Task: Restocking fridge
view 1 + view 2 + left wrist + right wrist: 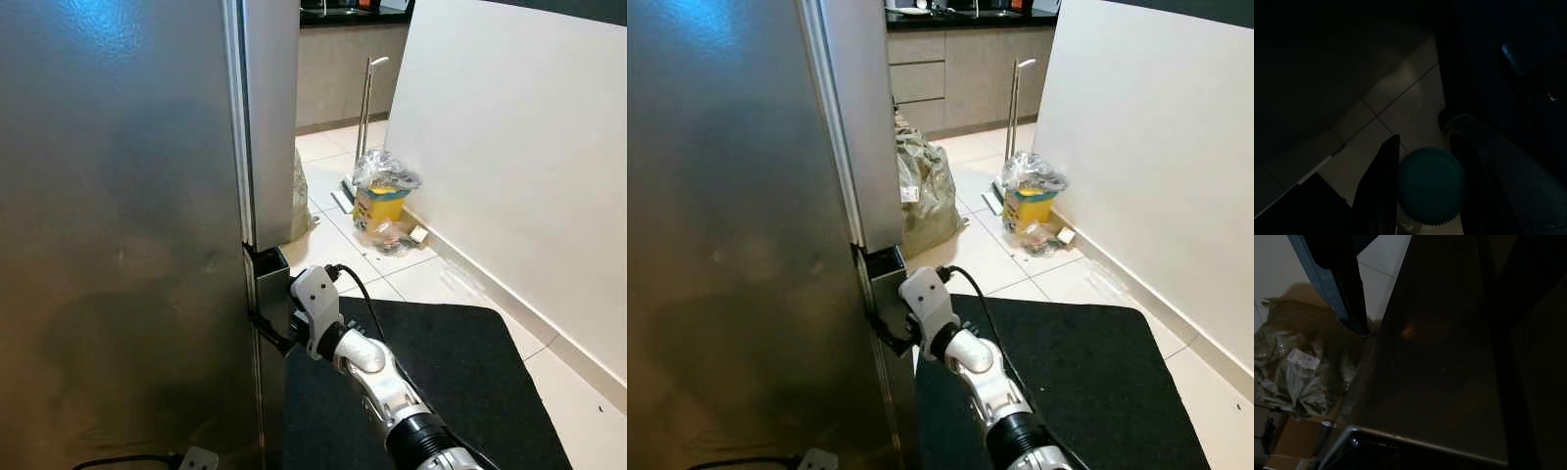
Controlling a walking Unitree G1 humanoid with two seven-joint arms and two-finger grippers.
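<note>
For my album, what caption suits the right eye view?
Right gripper hooked at the edge of the steel fridge door, black mat underfoot.

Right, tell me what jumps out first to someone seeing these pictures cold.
The big stainless fridge door takes up the robot's left side, shut, and the right gripper reaches into the notch at its edge where the upper and lower doors meet. Behind it a yellow bin lined with a plastic bag stands on the tiled floor by the white wall. In the dim left wrist view, the left gripper holds a teal ribbed cap between its fingers.
</note>
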